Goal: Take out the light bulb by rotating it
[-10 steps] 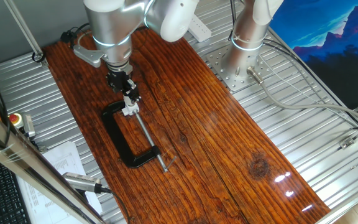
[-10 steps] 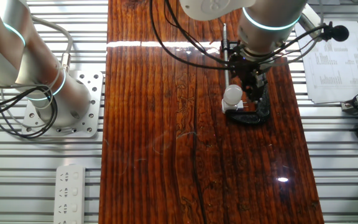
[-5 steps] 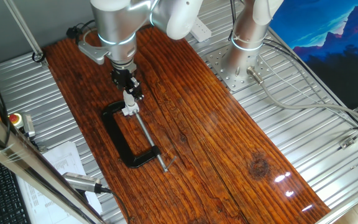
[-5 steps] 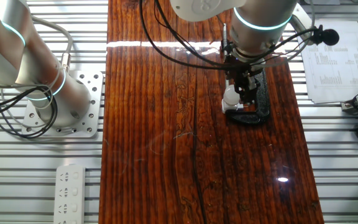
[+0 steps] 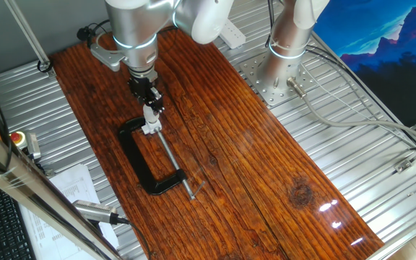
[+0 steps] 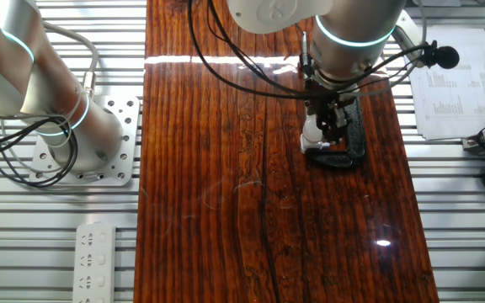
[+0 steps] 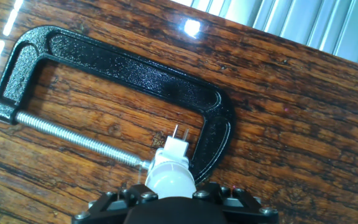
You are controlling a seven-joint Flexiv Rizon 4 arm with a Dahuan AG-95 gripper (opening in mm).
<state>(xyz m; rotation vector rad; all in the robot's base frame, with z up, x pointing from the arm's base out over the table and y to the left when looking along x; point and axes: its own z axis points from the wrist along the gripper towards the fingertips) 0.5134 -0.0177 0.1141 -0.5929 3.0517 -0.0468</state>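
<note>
The light bulb (image 7: 170, 175) is small, white and rounded. It sits on a small white socket block (image 7: 177, 148) with two thin pins, held in the black C-clamp (image 7: 129, 65) by its steel screw (image 7: 73, 135). My gripper (image 7: 171, 194) comes down over the bulb, its black fingers on either side of it, shut on it. In one fixed view the gripper (image 5: 151, 105) stands upright over the bulb (image 5: 150, 114) and the clamp (image 5: 137, 160). In the other fixed view the bulb (image 6: 311, 130) shows at the left of the fingers (image 6: 333, 126).
The clamp's screw (image 5: 173, 162) runs toward the front of the wooden board (image 5: 266, 180). A second arm's base (image 6: 82, 143) and a power strip (image 6: 95, 252) lie off the board. Papers (image 6: 453, 84) and cables lie on the metal table beside it.
My gripper has shifted slightly over the bulb, and its fingers now enclose the bulb. The clamp and the socket have not moved.
</note>
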